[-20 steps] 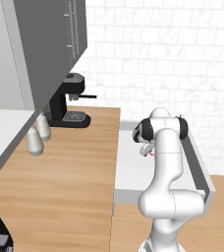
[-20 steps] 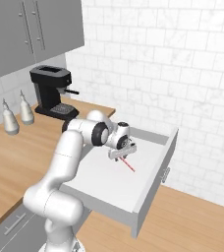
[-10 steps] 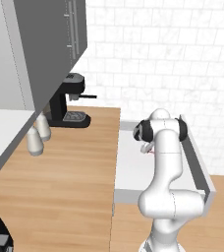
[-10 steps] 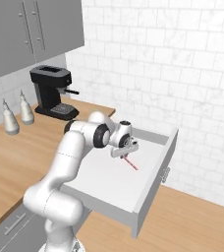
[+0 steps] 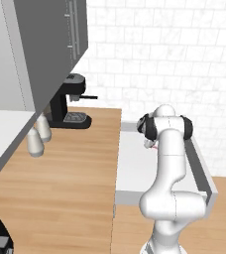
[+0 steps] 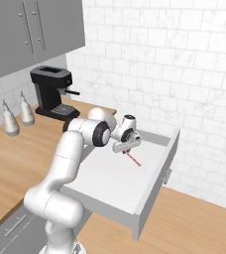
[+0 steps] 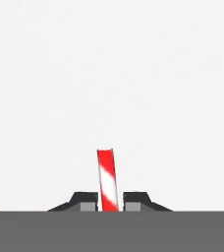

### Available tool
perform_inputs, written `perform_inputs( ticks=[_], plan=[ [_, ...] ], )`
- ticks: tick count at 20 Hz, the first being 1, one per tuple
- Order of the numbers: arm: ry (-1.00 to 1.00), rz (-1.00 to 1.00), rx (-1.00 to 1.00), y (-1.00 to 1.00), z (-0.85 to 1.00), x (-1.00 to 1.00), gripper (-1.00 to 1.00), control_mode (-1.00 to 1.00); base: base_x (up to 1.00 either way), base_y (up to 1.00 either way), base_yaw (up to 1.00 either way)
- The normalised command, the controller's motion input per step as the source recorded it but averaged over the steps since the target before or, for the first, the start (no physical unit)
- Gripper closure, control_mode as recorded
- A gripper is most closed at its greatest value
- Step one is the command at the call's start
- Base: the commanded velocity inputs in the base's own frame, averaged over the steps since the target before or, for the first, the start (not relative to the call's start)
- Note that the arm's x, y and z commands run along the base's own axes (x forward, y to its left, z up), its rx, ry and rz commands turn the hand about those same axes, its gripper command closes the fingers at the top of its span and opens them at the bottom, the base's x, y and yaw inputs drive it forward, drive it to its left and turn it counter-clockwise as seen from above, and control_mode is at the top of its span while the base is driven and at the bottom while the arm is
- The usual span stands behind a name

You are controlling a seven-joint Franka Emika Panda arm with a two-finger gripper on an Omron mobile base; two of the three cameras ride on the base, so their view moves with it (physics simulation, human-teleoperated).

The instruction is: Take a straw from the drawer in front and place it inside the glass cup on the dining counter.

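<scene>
Gripper [image 7: 109, 203] clenched on thin red-and-white striped straw [image 7: 107, 179]; smooth pale drawer [image 6: 160, 163] floor beneath.

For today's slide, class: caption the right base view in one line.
Gripper shut on the straw inside the open drawer, coffee machine behind.

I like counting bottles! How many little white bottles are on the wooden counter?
2. One bottle and another bottle stand side by side left of the coffee machine. Others could be hidden.
</scene>
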Motion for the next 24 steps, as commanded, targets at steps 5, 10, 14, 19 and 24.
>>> perform_inputs(
  ticks=[5, 10, 14, 19, 24],
  plan=[
    [-0.23, 0.0, 0.11, 0.0, 1.0, -0.69, 1.0, -1.0, 0.0, 0.0, 0.0],
    [-0.23, 0.0, 0.04, 0.18, 1.0, -0.87, 1.0, -1.0, 0.0, 0.0, 0.0],
    [-0.21, 0.0, 0.0, 0.4, 1.0, -0.91, 1.0, -1.0, 0.0, 0.0, 0.0],
    [-0.06, -0.03, 0.0, 0.4, 1.0, -0.54, 1.0, -1.0, 0.0, 0.0, 0.0],
    [0.01, -0.09, 0.0, 0.25, 1.0, -0.24, 1.0, -1.0, 0.0, 0.0, 0.0]
  ],
)
